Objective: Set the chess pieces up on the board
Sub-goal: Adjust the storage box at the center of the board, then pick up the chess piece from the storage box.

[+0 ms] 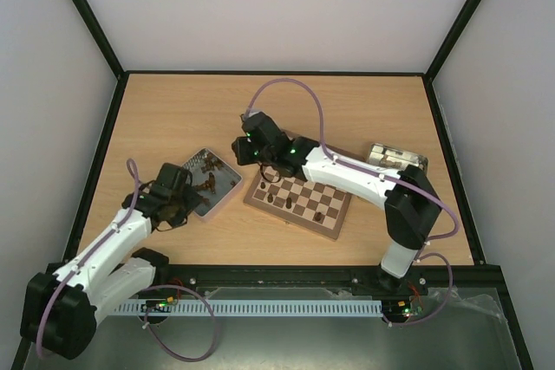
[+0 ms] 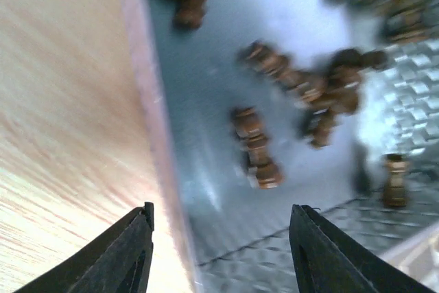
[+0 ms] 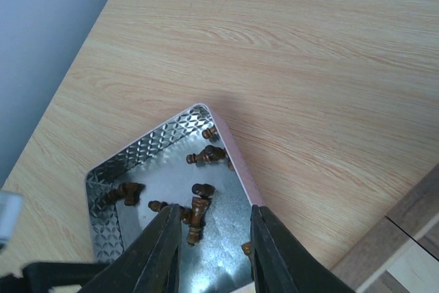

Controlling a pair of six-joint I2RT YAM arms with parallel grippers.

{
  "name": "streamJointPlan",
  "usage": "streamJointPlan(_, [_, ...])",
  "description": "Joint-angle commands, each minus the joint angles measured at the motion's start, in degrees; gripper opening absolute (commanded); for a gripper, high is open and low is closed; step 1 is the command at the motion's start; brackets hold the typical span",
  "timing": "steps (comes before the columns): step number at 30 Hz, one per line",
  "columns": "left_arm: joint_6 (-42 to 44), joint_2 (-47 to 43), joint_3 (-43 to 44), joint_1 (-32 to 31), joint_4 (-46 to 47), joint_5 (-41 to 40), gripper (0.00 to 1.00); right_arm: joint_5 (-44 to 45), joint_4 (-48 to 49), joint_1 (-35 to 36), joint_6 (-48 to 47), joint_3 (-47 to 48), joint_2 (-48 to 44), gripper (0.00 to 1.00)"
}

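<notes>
pale wood-grain laminate covers the counter (image 1: pixel 364 110). seen from above, the checked board (image 1: pixel 323 211) lies flat near the middle, with a few dark turned chess pieces (image 1: pixel 290 203) upright on its squares. more pieces lie in a shallow grey metal tray (image 1: pixel 224 192) just left of it. the left tool (image 1: pixel 182 204) sits at the tray's near-left edge. the right tool (image 1: pixel 257 165) hangs by the board's far-left corner. a second metal tray (image 1: pixel 395 159) lies far right.

the left wrist view is blurred. its black wedge fingers (image 2: pixel 123 252) are spread and empty, straddling the tray's pinkish rim. pieces lie toppled on smooth metal, and the walls are embossed with diamonds.

in the right wrist view its fingers (image 3: pixel 158 259) are parted, gripping nothing. the tray is beyond them, and the board's brown rim is at lower right.
</notes>
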Motion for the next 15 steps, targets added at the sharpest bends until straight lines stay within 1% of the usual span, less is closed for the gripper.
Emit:
streamJointPlan(1, [5.5,-1.0,8.4,-0.3,-7.0,-5.3,0.57,2.5,1.4,-0.6,0.5,-3.3,-4.8,0.28])
streamJointPlan(4, [11.8,3.0,13.3,-0.4,-5.8,-4.9,0.57,4.0,2.0,-0.9,1.0,-6.1,-7.3,0.28])
streamJointPlan(8, [17.8,12.3,17.9,-0.4,-3.4,-5.1,0.55,6.9,3.5,-1.5,2.3,-10.9,-10.9,0.28])
streamJointPlan(13, [20.7,21.9,21.3,-0.3,-1.5,-4.6,0.45,10.6,4.1,-2.3,4.5,-15.7,-15.4,0.27])
streamJointPlan(15, [21.4,24.4,21.4,-0.3,-0.4,-4.1,0.45,11.9,4.1,-2.4,4.6,-17.1,-16.8,0.27])
